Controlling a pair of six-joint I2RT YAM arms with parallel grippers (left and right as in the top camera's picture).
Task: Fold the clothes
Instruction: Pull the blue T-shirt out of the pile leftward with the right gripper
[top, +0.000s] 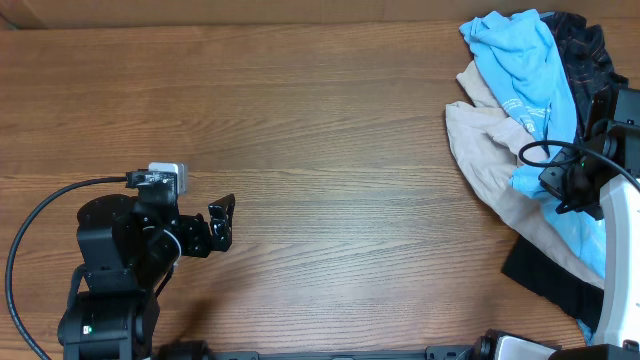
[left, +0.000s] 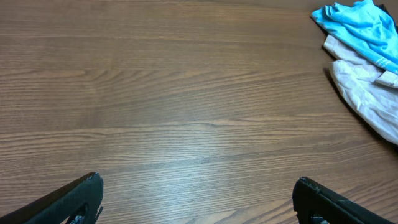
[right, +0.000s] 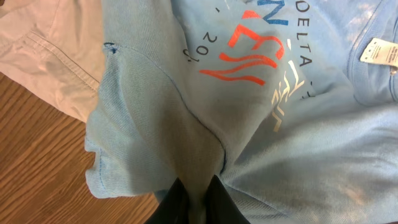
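Note:
The clothes lie in a heap at the table's right edge. The light blue T-shirt (top: 530, 75) drapes over a cream garment (top: 500, 165) and a black garment (top: 585, 45). In the right wrist view the blue T-shirt (right: 273, 124) fills the frame, with coral-red and white lettering. My right gripper (right: 198, 199) is shut on a pinched fold of the blue T-shirt; it shows from overhead (top: 565, 185) over the heap. My left gripper (top: 222, 222) is open and empty above bare wood at the lower left, far from the clothes. The left wrist view shows the blue T-shirt (left: 364, 28) and cream garment (left: 367, 93) at its far right.
The wooden table (top: 320, 150) stretches between the two arms. A black cable (top: 40, 215) loops beside the left arm's base. The right arm's white link (top: 625, 260) stands over the lower part of the heap.

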